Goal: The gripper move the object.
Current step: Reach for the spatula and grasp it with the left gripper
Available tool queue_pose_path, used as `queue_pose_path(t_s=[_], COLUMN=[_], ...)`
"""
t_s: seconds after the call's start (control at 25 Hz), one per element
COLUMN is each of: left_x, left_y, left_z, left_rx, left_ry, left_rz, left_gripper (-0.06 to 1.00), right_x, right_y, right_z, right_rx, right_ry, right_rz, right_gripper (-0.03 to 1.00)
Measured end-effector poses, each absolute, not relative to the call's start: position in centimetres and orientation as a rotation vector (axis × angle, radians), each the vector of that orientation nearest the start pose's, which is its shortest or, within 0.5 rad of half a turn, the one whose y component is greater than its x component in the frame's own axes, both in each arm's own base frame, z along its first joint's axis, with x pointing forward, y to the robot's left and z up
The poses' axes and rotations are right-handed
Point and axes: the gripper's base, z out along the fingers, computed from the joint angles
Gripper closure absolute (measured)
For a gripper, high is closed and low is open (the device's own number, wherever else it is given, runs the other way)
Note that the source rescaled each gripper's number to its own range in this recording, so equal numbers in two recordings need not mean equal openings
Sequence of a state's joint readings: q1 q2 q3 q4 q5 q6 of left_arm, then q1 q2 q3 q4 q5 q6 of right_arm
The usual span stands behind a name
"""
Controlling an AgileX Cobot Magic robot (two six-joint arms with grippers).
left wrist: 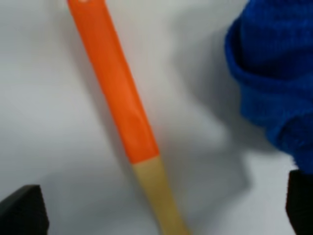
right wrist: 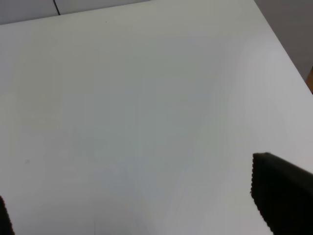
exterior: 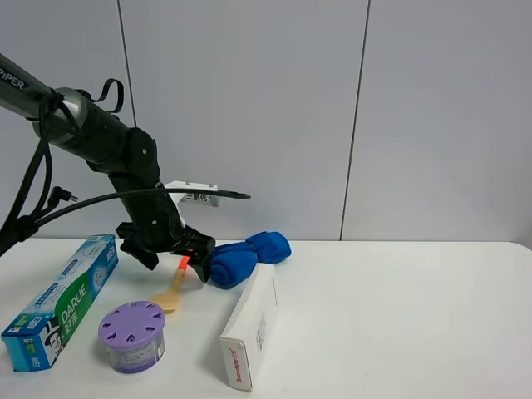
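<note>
The spatula (exterior: 170,295) lies flat on the white table, tan head toward the front and orange-red handle toward the back. My left gripper (exterior: 174,259) hangs low over the handle, open, with one finger on each side and not touching it. In the left wrist view the spatula's handle (left wrist: 117,88) runs between the two black fingertips (left wrist: 22,211), which stand wide apart. My right gripper (right wrist: 146,215) is open over bare table and does not show in the exterior high view.
A rolled blue cloth (exterior: 248,256) lies right beside the left gripper and shows in the left wrist view (left wrist: 274,73). A purple round container (exterior: 131,334), a toothpaste box (exterior: 62,299) and a white box (exterior: 249,326) stand toward the front.
</note>
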State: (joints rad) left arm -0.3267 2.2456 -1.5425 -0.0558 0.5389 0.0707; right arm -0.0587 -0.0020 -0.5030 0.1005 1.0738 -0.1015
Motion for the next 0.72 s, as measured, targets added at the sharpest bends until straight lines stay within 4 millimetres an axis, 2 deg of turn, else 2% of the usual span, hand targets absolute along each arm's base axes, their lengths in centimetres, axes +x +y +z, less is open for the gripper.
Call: queue_pose_path(t_s=[0.52, 0.72], left_x=[44.3, 44.6], left_y=[-13.5, -13.1], left_z=[11.0, 10.9], left_rx=[0.458, 0.351], left_ry=[2.66, 2.662], left_rz=[-0.098, -0.165], left_gripper=[-0.05, -0.05], right_x=[-0.6, -0.6], right_y=[0.8, 0.8], right_z=[27.7, 27.7], right_rx=[-0.05, -0.05], right_ry=[2.048, 2.048], right_rz=[0.021, 0.021], right_gripper=[-0.03, -0.03])
